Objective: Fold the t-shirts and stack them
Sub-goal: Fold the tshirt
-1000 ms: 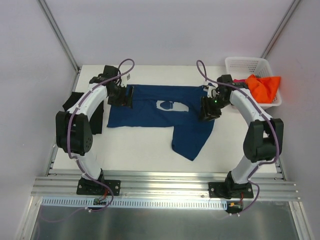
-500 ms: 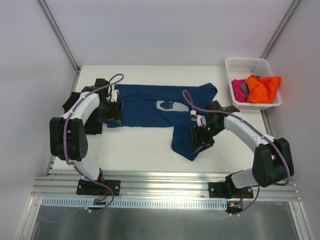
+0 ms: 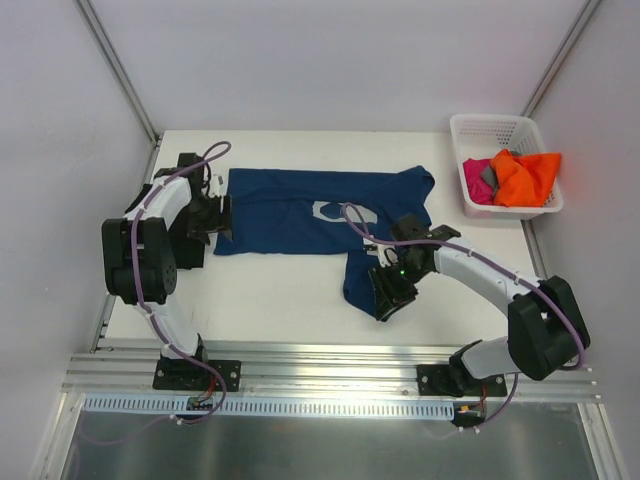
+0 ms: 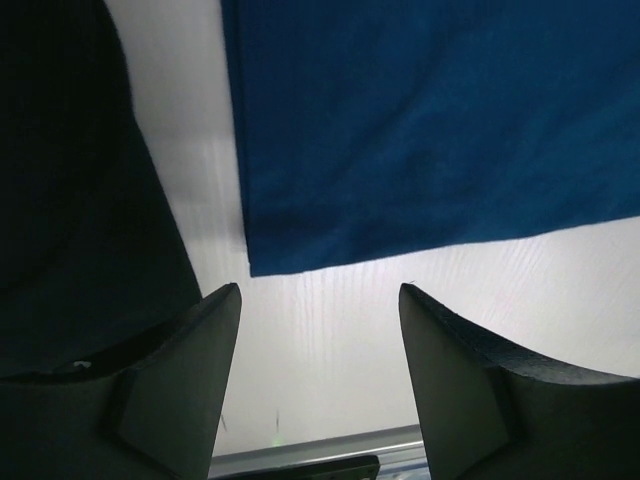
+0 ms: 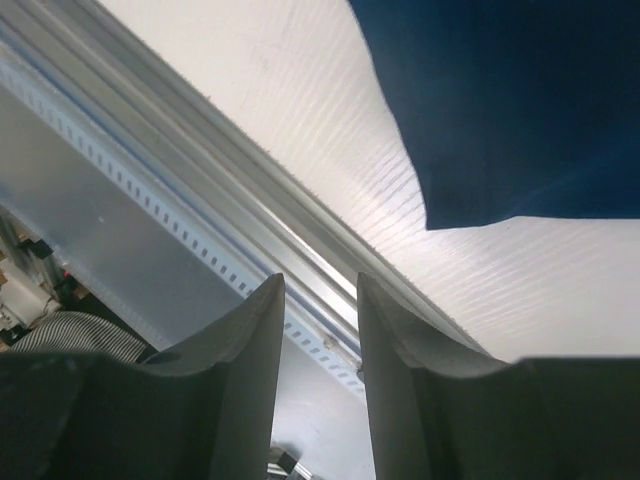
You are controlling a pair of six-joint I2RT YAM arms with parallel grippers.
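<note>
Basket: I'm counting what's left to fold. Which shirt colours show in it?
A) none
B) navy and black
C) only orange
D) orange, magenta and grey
D: an orange shirt, a magenta shirt and a bit of grey cloth lie bunched in the basket.

Right fingers (image 5: 235, 390) moved nearward along the navy shirt (image 3: 290, 215); left fingers (image 4: 170, 400) retreated leftward.

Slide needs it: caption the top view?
Left gripper and right gripper, both open, at edges of the navy t-shirt; basket holds more shirts.
</note>
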